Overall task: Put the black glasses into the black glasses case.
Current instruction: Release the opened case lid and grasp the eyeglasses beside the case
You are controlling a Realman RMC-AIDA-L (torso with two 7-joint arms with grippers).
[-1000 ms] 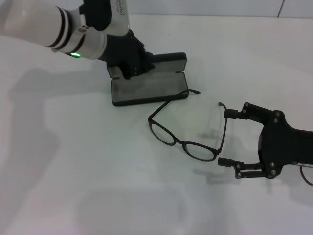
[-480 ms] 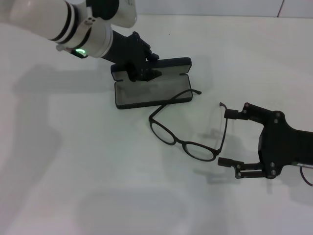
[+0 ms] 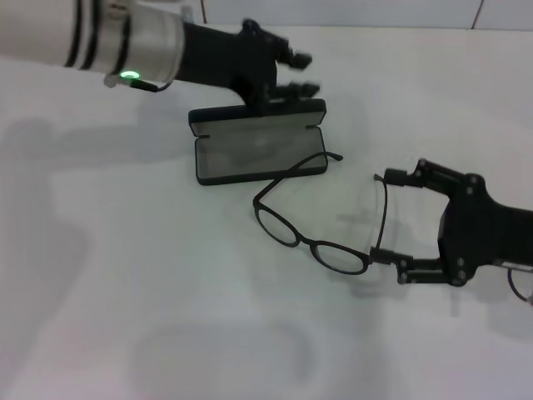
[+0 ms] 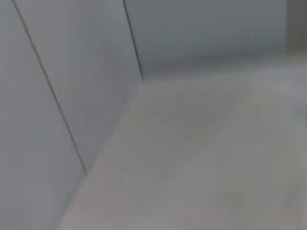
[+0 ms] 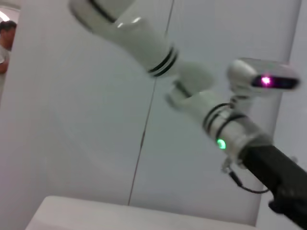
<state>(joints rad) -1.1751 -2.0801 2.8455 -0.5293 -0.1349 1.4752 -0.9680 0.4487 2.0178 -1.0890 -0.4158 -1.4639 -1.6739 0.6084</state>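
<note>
Right gripper: the right gripper hovers above the white table, fingers spread wide; one fingertip sits at the tip of the nearer temple arm, the other beside the lens end of the frame. Nothing is clenched.
Black glasses: the black glasses lie unfolded on the table between right gripper and case; the far temple arm rests across the case's near edge.
Black glasses case: the black glasses case lies open, grey lining up, holding nothing. No lettering can be read.
Left gripper: the left gripper hovers above the case's raised lid, fingers apart and empty.
</note>
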